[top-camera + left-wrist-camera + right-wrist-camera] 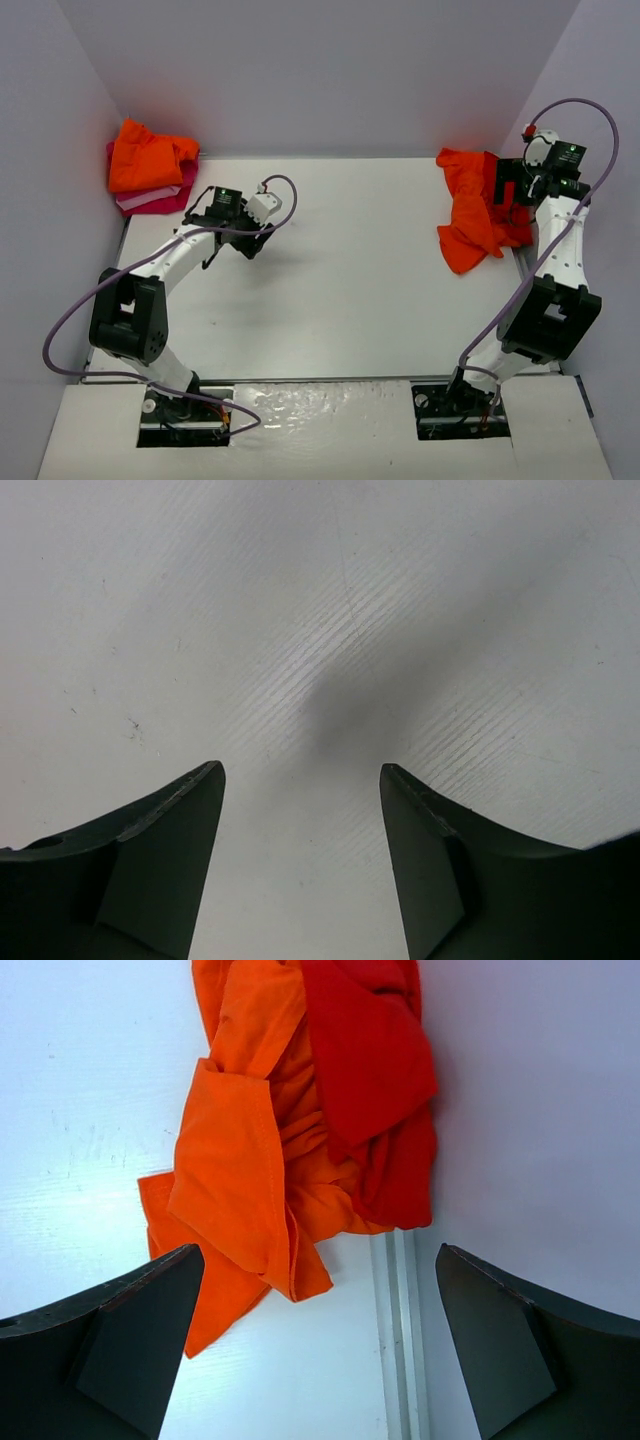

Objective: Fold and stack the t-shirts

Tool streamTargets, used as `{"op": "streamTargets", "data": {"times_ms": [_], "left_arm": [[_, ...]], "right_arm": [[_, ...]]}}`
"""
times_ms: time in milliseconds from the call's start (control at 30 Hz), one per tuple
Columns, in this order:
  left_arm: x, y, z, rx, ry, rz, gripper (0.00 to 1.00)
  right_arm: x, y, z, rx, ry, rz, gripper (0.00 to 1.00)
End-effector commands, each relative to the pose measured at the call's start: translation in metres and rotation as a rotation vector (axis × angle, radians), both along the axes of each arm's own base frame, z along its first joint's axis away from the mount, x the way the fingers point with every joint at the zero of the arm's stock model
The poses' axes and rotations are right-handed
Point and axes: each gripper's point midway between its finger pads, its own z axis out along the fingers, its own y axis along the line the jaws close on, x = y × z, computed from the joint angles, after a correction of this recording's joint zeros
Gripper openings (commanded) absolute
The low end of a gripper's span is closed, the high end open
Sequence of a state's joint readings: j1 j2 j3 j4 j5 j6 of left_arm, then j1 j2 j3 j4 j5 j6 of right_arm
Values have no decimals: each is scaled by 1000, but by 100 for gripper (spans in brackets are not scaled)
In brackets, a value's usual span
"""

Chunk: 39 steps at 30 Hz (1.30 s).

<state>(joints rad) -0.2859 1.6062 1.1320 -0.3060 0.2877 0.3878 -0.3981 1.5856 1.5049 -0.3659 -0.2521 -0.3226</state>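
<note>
Well, out past my left claw (pixel 228 250) and off to its left, in the far corner of the tabletop (pixel 350 270), sits a small pile of t-shirts. A crumpled bright orange t-shirt (pixel 148 155) lies on top of a folded pale pink t-shirt (pixel 145 196), with a folded magenta t-shirt (pixel 168 204) at the bottom. That pile is well apart from my left claw.

From the left wrist, my left claw (pixel 300 770) stands partly open. Both fingers (pixel 165 850) are apart and nothing is between them, only bare white tabletop (pixel 300 600) and a soft shadow below.

Across the tabletop, my right claw (pixel 510 185) hangs over the second heap at the far right edge. Its jaws are spread wide and they grip nothing. From the right wrist, a loose orange t-shirt (pixel 240 1160) sprawls just ahead of my right claw (pixel 318 1250) and toward its left finger (pixel 130 1340), one corner trailing down between the fingertips. A deeper red t-shirt (pixel 370 1060) is bunched against the orange one on its right, pressed up to the pale side wall (pixel 530 1110). In the top view the orange cloth (pixel 470 215) spills to the left of that claw, and the red (pixel 520 222) shows close beside the arm.
</note>
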Motion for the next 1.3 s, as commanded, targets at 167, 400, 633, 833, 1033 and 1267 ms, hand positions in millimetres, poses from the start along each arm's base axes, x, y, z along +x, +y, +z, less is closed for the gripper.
{"op": "streamTargets", "data": {"times_ms": [167,400,633,833,1033,1267], "left_arm": [[16,-1,28,-33,-101,15,60],[14,-3,26,-33,-75,4,60],[9,-1,32,-33,-95,-1,60],[12,-3,28,-38,-84,-4,60],[14,-3,28,-41,-93,2,60],[20,1,38,-36,-130,38,60]], "right_arm": [[10,7,-2,-35,3,61,100],[23,51,-124,-15,321,132,93],[51,60,-175,-28,440,147,94],[59,40,-187,-125,488,75,33],[54,77,-177,-93,463,223,0],[6,235,-103,-10,344,846,0]]}}
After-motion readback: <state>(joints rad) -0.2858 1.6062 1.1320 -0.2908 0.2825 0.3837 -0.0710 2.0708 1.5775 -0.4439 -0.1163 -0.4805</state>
